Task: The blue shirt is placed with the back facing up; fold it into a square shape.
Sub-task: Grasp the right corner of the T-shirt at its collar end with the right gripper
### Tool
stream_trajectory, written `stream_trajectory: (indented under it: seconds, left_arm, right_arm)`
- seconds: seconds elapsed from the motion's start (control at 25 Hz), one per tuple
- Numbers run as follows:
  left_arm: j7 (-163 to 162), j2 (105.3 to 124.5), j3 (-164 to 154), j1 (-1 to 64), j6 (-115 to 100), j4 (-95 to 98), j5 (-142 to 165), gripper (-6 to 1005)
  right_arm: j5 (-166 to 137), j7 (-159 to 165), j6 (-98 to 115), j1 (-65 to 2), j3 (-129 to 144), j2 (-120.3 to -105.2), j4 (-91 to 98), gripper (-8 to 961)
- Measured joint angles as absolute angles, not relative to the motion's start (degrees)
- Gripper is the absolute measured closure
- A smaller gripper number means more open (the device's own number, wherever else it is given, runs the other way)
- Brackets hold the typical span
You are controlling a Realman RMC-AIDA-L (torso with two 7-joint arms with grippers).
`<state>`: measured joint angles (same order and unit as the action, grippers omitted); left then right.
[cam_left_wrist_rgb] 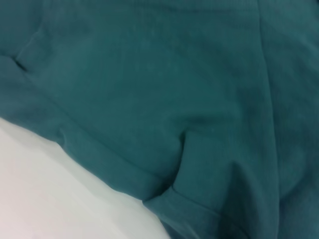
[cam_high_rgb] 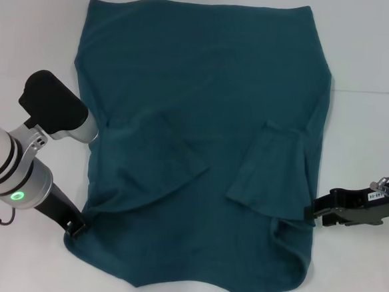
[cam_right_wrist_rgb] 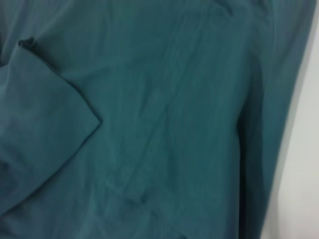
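Head view shows you the blue shirt (cam_high_rgb: 203, 120) spread between both grippers: left gripper (cam_high_rgb: 75, 229) and right gripper (cam_high_rgb: 310, 213) each touch its edges; whether either one grips, you cannot tell.

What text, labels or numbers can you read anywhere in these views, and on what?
Small white label on the right pincer: characters too small to read.
Dark teal-blue short-sleeved fabric shirt: no print visible on the side showing.
Left pincer: no text visible.

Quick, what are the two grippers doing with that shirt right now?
Left gripper: at the blue shirt near edge; cannot be told.
Right gripper: at its right edge; cannot be told.
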<state>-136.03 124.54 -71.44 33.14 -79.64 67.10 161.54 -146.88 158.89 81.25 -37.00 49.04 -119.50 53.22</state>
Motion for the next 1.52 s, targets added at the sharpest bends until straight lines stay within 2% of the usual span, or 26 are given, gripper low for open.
stream_trajectory:
  seconds: [1.52]
  left_arm:
    - [-135.70, 124.54, -71.45, 33.04, -79.08, 66.80, 161.54, 950]
  right_arm:
    - [-142.26, 154.86, 76.75, -36.97, 48.95, -119.53, 47.42, 529]
